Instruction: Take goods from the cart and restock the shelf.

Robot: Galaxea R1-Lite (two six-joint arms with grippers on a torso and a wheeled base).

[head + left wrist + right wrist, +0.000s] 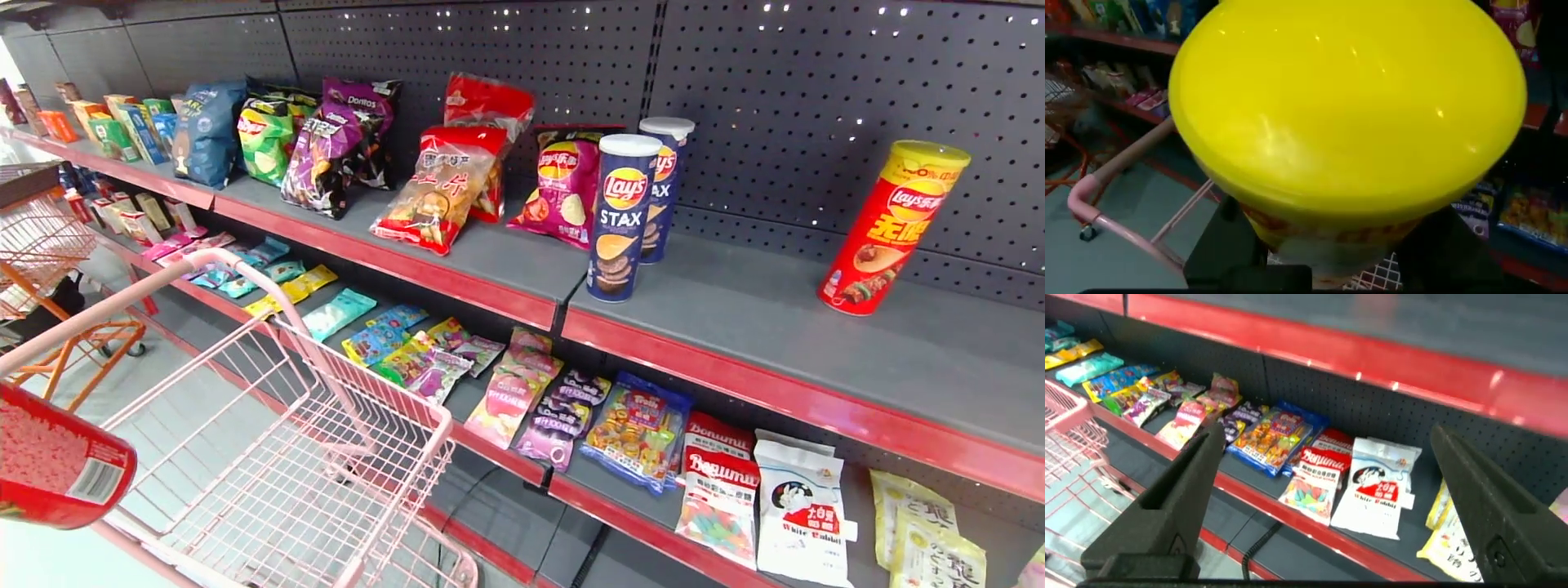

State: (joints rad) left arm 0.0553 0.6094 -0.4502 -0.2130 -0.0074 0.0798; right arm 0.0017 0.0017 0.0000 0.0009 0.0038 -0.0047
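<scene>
Left gripper (1331, 265) clamped on red chip can (57, 465). Yellow lid (1347, 114) faces wrist camera, dark fingers (1221, 245) on either side of can body. Can held tilted beside near left side of pink wire cart (367, 371). Right gripper (1323, 437) spread wide, nothing between its fingers, facing lower shelf (1249, 494) with candy bags (1278, 437). Beyond, upper shelf (735, 327): 2 blue chip cans (622, 216) upright, touching. 1 red can with yellow lid (894, 224) upright, well apart to right. Chip bags (441, 192) to left.
</scene>
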